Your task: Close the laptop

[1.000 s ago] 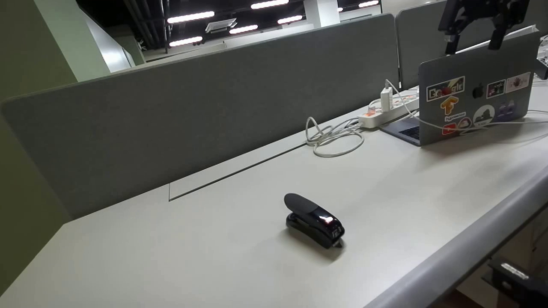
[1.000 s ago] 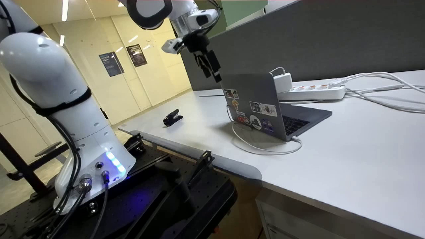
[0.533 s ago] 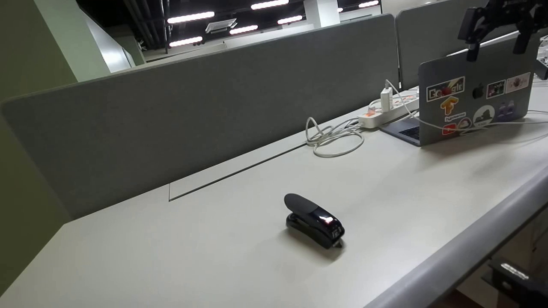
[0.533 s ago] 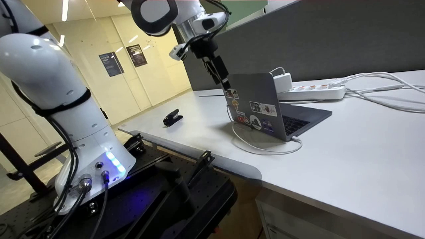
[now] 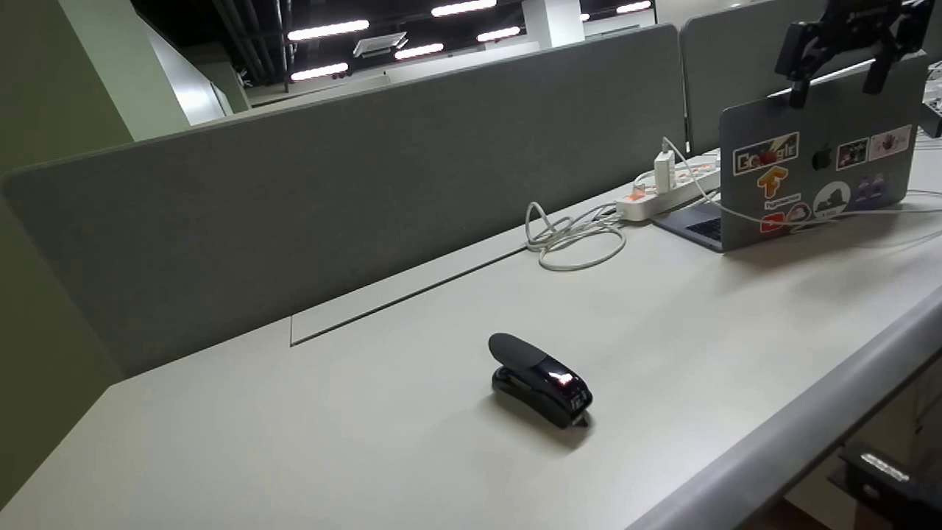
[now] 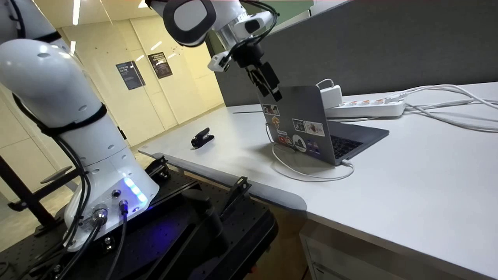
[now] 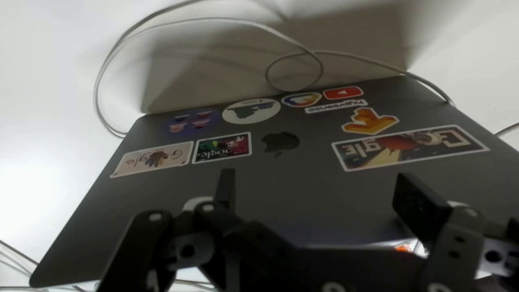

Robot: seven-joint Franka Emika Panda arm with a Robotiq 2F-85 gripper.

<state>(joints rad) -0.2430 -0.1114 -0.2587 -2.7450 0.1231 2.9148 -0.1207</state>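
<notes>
The laptop [image 5: 824, 188] stands open on the desk, its grey sticker-covered lid upright in both exterior views [image 6: 291, 107]. Part of its keyboard base shows behind the lid. In the wrist view the lid's outer face [image 7: 308, 162] fills most of the picture, stickers upside down. My gripper [image 7: 316, 182] is open, its two black fingers wide apart with nothing between them. In the exterior views the fingertips [image 6: 271, 95] overlap the upper part of the lid on its sticker side, near the top edge [image 5: 836, 93]. I cannot tell whether they touch the lid.
A black stapler [image 5: 541, 379] lies on the desk [image 5: 368, 427], away from the laptop. A white power strip [image 6: 365, 109] with a plugged-in adapter is behind the laptop. A white cable [image 6: 311, 179] loops in front of the lid. A grey partition [image 5: 368, 184] lines the desk's back.
My gripper has moved across toward the laptop's lid, dipping slightly. It stays open. The laptop and stapler have not moved.
</notes>
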